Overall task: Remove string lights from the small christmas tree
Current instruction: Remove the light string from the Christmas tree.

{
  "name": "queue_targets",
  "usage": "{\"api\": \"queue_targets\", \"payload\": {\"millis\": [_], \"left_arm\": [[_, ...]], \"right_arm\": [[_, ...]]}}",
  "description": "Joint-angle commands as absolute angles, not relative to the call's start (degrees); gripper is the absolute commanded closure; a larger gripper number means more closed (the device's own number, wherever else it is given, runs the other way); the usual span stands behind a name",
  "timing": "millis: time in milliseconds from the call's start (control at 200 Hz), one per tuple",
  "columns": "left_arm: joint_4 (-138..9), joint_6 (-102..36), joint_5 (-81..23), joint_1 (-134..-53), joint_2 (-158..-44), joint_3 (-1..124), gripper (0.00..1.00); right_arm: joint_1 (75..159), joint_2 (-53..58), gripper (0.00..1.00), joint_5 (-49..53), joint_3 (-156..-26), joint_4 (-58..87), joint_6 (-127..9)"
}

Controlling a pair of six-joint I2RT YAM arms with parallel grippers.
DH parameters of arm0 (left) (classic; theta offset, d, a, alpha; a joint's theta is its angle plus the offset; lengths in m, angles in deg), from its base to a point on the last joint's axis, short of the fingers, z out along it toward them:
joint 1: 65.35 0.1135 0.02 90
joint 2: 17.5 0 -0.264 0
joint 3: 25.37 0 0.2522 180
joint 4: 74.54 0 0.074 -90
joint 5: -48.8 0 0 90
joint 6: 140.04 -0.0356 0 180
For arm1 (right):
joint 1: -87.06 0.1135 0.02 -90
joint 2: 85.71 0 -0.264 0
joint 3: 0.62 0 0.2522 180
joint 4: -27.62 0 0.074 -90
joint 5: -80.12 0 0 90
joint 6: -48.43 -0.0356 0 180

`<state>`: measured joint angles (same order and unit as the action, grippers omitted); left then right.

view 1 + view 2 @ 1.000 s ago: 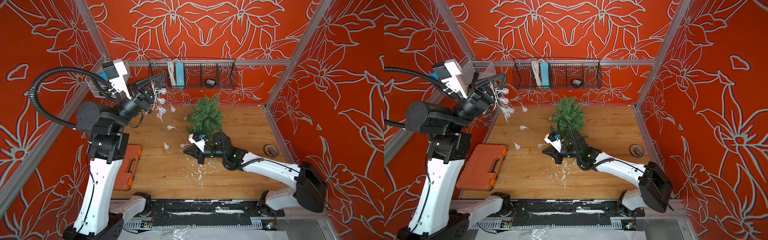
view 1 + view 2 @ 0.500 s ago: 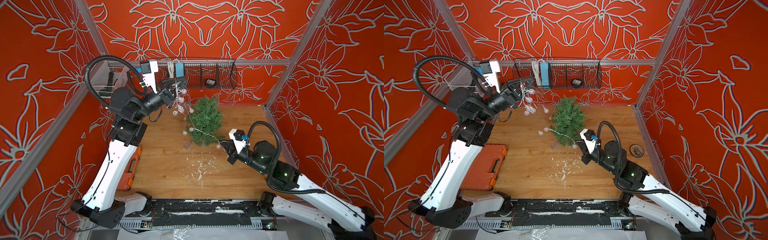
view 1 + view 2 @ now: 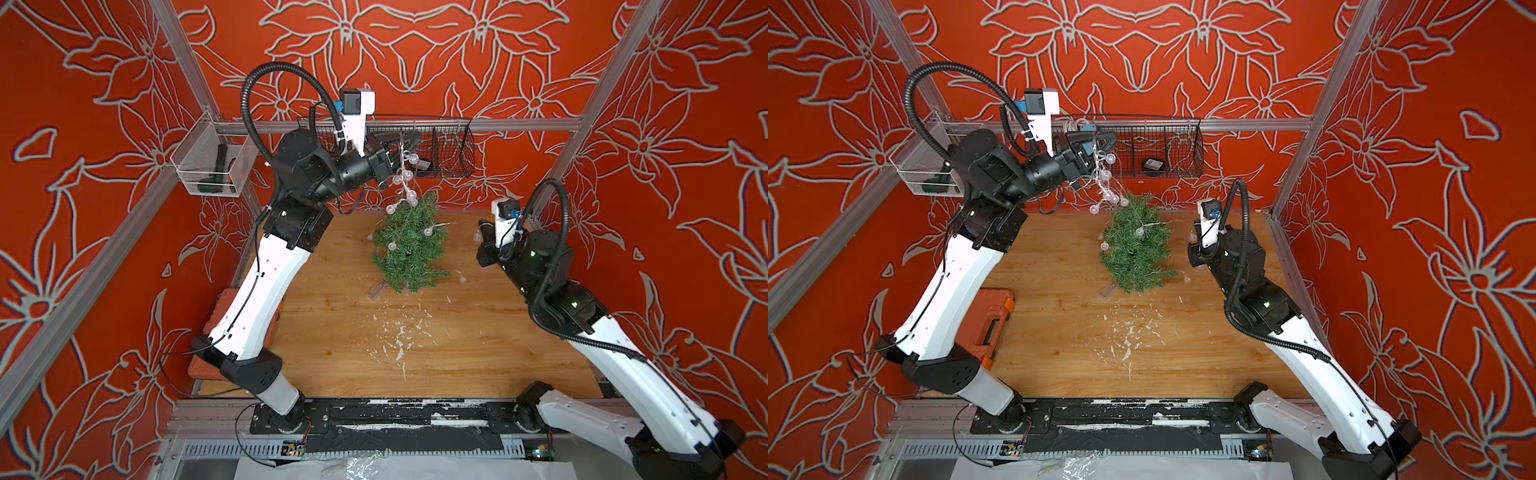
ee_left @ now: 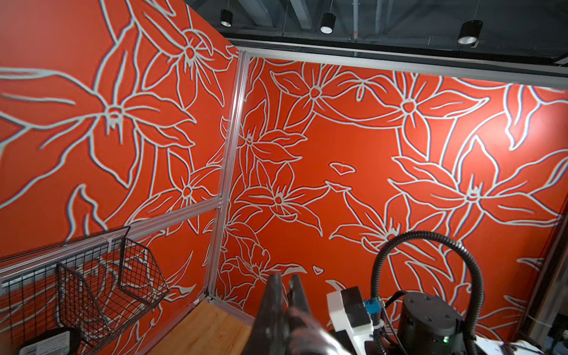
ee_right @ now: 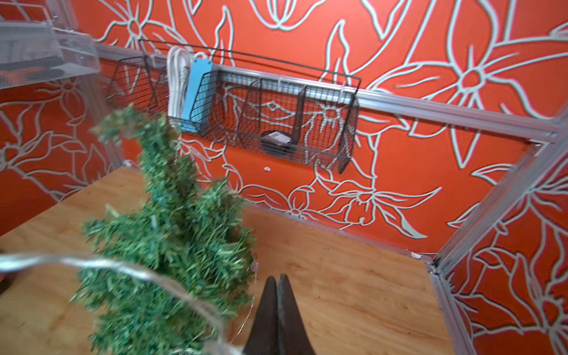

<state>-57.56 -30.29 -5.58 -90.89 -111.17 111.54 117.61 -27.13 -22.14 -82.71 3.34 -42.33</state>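
The small christmas tree (image 3: 409, 249) (image 3: 1136, 249) stands upright on the wooden table, its thin top pointing up. My left gripper (image 3: 413, 139) (image 4: 285, 278) is raised by the back wall, shut on the string lights (image 3: 401, 183), whose clear bulbs hang in a bunch to the treetop. A silvery wire (image 3: 442, 224) runs from the tree to my right gripper (image 3: 482, 228) (image 5: 276, 278), which is shut on it, with one bulb (image 3: 477, 237) beside it. The clear battery box (image 3: 376, 289) lies below the tree.
A black wire basket (image 3: 451, 153) hangs on the back wall just behind the left gripper. A clear bin (image 3: 208, 166) is fixed to the left wall. An orange tool case (image 3: 992, 320) lies at the table's left edge. White paint flecks (image 3: 399, 336) dot the table's middle.
The left arm swung from the left wall to the back centre, carrying the bunched lights. The right arm pulled back from the tree's base to the right. The tree stayed where it was.
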Motion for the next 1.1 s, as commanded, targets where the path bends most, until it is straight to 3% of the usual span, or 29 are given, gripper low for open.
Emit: {"api": "queue_targets", "payload": {"millis": [0,235,510,916,1096], "left_arm": [[-57.02,-32.46,-6.93,-90.88,-113.48,115.66,1.0],[-54.32,-36.06,-10.63,-90.75,-120.7,124.92,1.0],[-59.68,-36.3,-13.21,-89.08,-125.43,126.07,1.0],[-63.89,-35.25,-21.52,-81.61,-131.54,127.87,1.0],[-68.03,-34.96,-25.29,-77.22,-132.92,125.16,1.0]], "right_arm": [[113.17,-24.67,1.0,-20.28,-86.97,7.66,-41.83],[103.5,-11.98,1.0,-12.94,-98.9,11.81,-42.99],[96.2,5.95,1.0,-1.09,-116.33,13.85,-45.93],[95.53,36.3,1.0,17.2,-155.52,7.31,-52.98],[96.65,45.49,1.0,23.94,-167.61,10.96,-59.41]]}}
